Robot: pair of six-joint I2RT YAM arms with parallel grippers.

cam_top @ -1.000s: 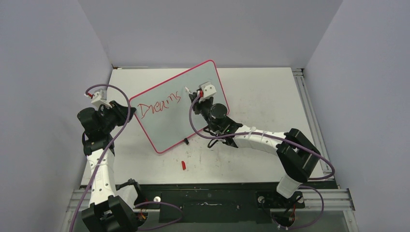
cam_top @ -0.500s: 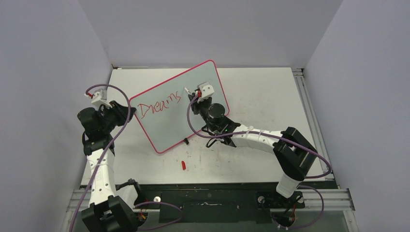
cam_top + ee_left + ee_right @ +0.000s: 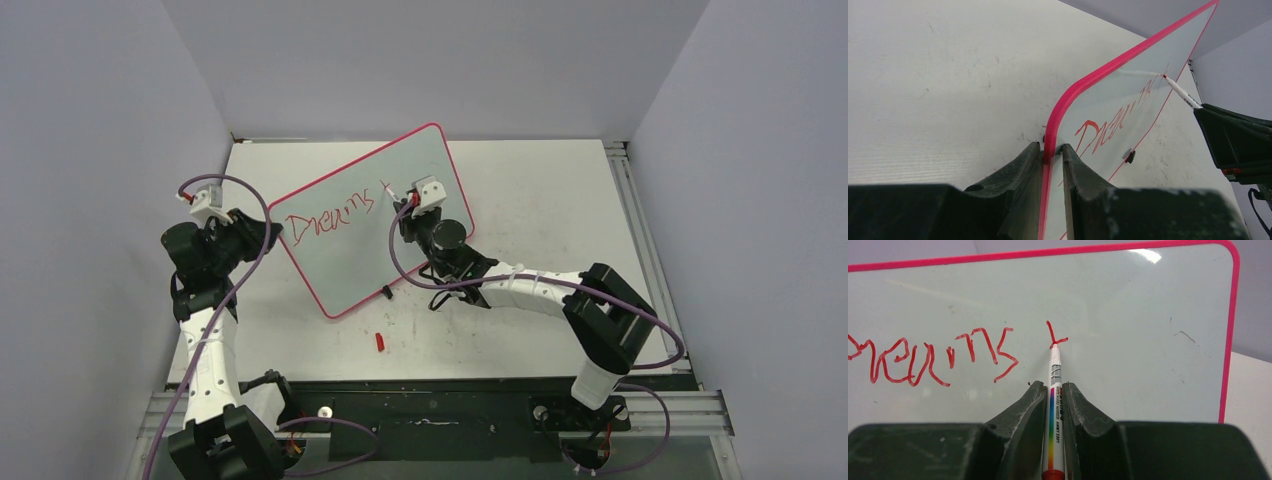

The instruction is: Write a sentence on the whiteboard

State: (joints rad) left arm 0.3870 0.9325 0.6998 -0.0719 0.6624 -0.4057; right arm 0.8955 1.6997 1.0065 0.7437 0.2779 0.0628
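Whiteboard (image 3: 350, 262) edge in left pincer (image 3: 1053, 154), marker (image 3: 1055, 365) in right pincer (image 3: 1053, 388).

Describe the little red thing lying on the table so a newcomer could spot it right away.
On the white table, find the pink-rimmed whiteboard standing tilted left of centre. Just in front of its near edge lies the small red piece, alone on the tabletop. Unlike the black clip foot just beyond it, it is red and unattached.

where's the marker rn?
Right wrist view: the marker is clamped in the right gripper, tip on the whiteboard just after the red word "Dreams".
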